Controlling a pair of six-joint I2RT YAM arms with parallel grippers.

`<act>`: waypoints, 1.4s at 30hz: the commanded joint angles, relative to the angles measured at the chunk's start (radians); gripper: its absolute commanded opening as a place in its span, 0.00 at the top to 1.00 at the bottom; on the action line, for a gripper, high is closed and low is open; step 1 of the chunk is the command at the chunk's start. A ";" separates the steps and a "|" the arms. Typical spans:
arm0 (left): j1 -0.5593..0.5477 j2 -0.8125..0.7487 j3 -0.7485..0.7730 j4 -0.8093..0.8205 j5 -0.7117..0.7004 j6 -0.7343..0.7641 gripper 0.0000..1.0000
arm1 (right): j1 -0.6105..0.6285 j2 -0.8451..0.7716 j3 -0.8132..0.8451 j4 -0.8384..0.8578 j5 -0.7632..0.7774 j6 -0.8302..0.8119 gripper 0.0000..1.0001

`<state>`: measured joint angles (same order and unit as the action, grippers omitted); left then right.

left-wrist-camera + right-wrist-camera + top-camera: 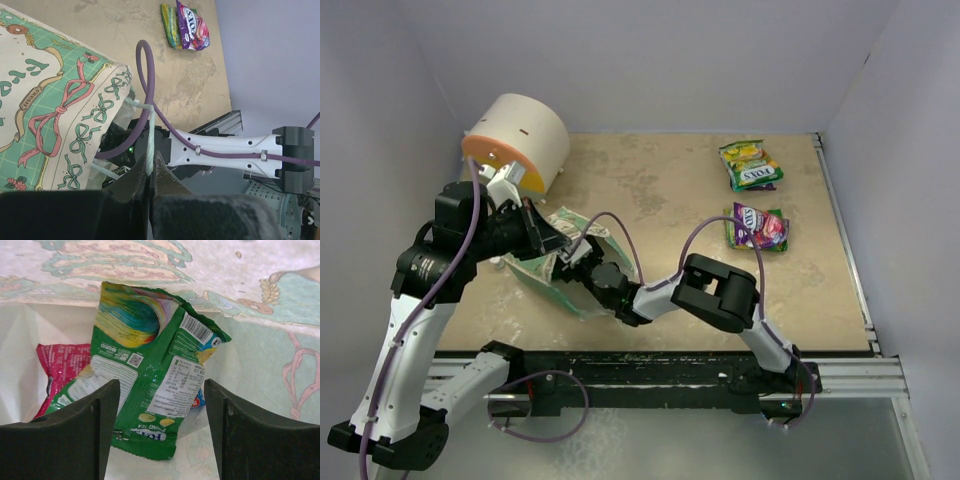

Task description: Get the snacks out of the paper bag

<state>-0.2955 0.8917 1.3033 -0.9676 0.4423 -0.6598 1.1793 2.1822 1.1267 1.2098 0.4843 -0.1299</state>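
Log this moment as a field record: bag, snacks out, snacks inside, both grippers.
bag: paper bag by the left arm, right gripper in its mouth
left gripper: shut on the bag's handle
right gripper: open, fingers either side of the green packet, not closed on it
snacks out: FOX'S packet and purple packet, on the table, far right
snacks inside: green packet; pink packet partly behind it
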 commanded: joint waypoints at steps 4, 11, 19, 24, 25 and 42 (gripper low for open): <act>0.001 0.011 0.048 0.027 0.031 0.026 1.00 | -0.020 0.049 0.089 0.024 -0.007 0.038 0.23; 0.001 0.015 0.036 0.050 0.052 0.011 1.00 | -0.046 0.110 0.179 -0.046 0.034 0.097 0.15; 0.001 0.010 0.042 0.031 0.042 0.005 1.00 | -0.081 0.166 0.243 -0.130 0.012 0.171 0.26; 0.001 0.001 0.043 0.015 0.022 -0.004 1.00 | -0.091 0.185 0.277 -0.178 -0.003 0.196 0.45; 0.001 -0.002 0.043 0.011 0.016 -0.004 1.00 | -0.093 0.183 0.280 -0.189 -0.009 0.200 0.50; 0.001 -0.029 0.030 -0.071 -0.100 -0.018 1.00 | -0.096 0.039 0.182 -0.255 -0.110 0.229 1.00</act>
<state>-0.2947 0.8806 1.3121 -1.0344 0.3534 -0.6624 1.0920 2.3138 1.3434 0.9684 0.4068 0.0628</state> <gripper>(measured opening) 0.009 0.007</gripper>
